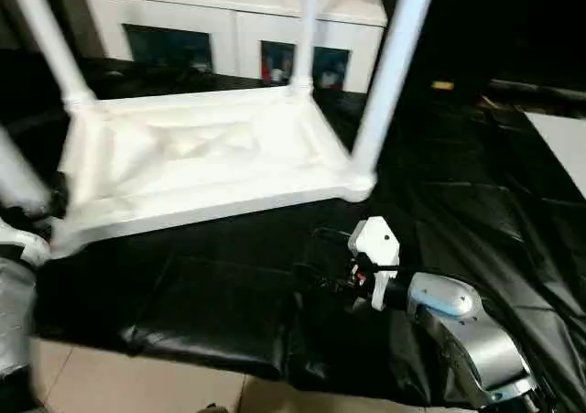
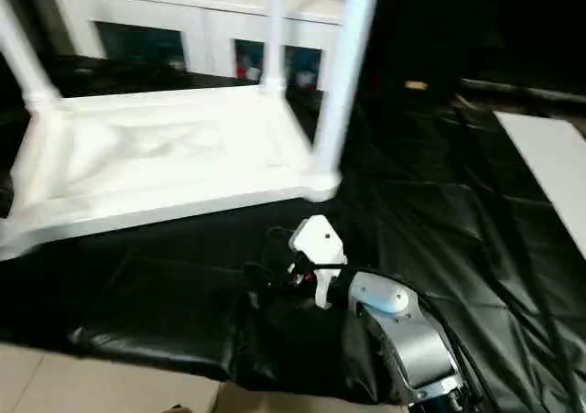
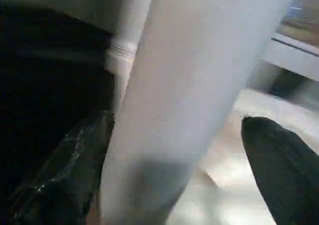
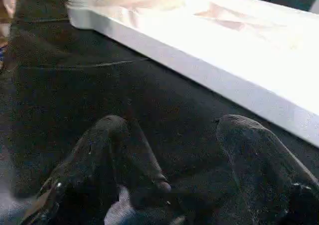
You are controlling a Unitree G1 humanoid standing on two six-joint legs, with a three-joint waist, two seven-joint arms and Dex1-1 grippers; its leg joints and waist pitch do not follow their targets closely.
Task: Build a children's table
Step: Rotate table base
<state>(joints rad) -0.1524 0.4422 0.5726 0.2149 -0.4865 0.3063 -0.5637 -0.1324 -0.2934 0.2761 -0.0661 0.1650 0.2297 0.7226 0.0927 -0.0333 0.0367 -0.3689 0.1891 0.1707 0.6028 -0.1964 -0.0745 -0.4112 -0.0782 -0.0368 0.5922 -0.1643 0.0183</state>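
While the table (image 1: 197, 161) lies upside down on the black sheet (image 1: 229, 294) with legs (image 1: 389, 74) standing upright, the left pincer (image 3: 174, 150) holds one leg between its widely spread fingers. The right pincer (image 4: 169, 150) hovers over the sheet near the tabletop's edge, fingers apart and empty.

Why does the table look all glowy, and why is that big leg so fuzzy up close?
In the left eye view, bright light washes out the tabletop, hiding its ribs, while the black sheet shines with glare. In the left wrist view, a leg stands very near the camera, between the left claw's fingers, so it blurs.
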